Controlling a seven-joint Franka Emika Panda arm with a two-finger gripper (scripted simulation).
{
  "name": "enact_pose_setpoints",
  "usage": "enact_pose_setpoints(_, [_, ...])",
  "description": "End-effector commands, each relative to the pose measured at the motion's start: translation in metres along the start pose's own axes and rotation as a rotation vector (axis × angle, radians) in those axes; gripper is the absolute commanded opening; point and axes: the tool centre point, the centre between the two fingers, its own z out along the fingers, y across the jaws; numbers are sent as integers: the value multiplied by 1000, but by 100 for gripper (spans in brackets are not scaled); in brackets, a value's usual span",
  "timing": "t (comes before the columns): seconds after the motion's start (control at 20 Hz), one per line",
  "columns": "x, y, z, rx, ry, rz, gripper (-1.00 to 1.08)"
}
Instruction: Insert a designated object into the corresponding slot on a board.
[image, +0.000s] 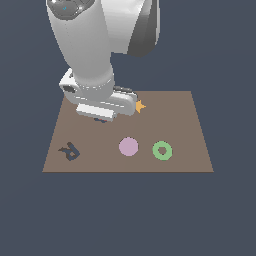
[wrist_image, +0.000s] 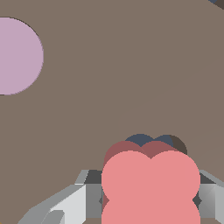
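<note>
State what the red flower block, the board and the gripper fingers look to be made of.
Red flower block: flat, matte salmon, no grain or shine; perhaps plastic or painted wood, but the render leaves it open.
Board: even matte brown, no texture; wood or card, uncertain.
Gripper fingers: pale grey faceted faces with soft shading, suggesting metal or hard plastic.

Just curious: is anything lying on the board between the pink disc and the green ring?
No. The exterior view shows only bare brown board between the pink disc and the green ring.

Glossy white rounded arm (image: 87, 45) with a dark grey joint band, a grey cap on top, and a white, blocky tool (image: 100, 111) with grey faceted fingers (wrist_image: 65, 205).
</note>
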Motion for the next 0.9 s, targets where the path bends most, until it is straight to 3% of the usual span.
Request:
enact_pose_setpoints(0.0, [2,10,-1,1,0,23,-100])
enact_pose_setpoints(0.5, [2,12,9,0,-1,30,-100])
enact_pose_setpoints(0.55, [2,12,9,0,-1,30,100])
enact_pose_setpoints(0.85, [2,12,9,0,-1,30,100])
